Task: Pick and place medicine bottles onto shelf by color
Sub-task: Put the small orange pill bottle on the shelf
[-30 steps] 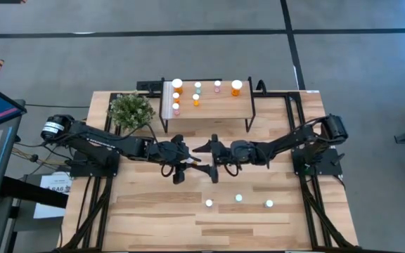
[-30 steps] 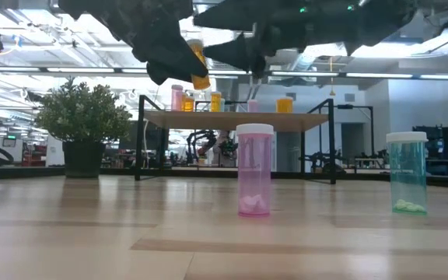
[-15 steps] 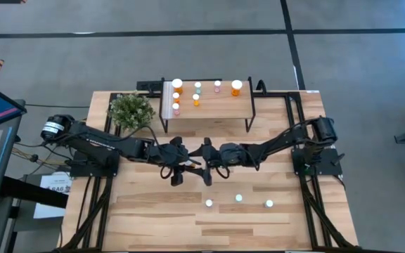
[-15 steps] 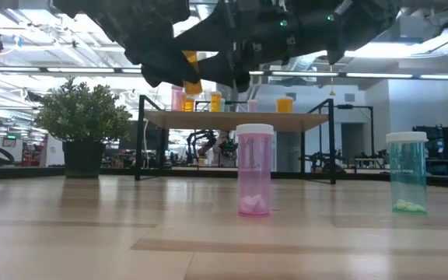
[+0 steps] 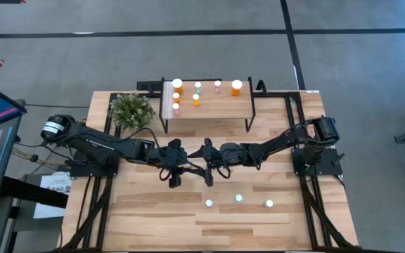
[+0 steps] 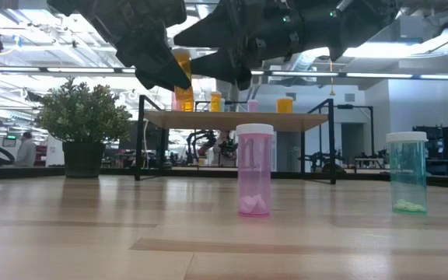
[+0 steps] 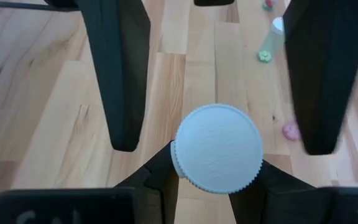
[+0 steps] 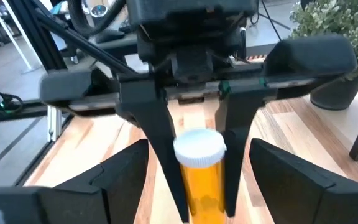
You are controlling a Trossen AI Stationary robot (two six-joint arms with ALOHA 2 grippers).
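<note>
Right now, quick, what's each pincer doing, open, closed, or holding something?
Left pincer: closed on an orange medicine bottle, held above the table.
Right pincer: open, fingers either side of that bottle, not gripping it.

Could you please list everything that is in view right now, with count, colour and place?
table: one, light wood, under everything
shelf: one, light wood on black legs, at the table's far edge
bottles on shelf: about seven, white caps, orange, green and pink
loose bottles: three, standing on the near table; one pink, one green, the third's colour unclear
orange bottle: one, white cap, held above the table's middle
plant: one, green, dark pot, left of the shelf
person: one, far off in the room
left tool: clamped on the orange bottle
right tool: open, fingers either side of that bottle
</note>
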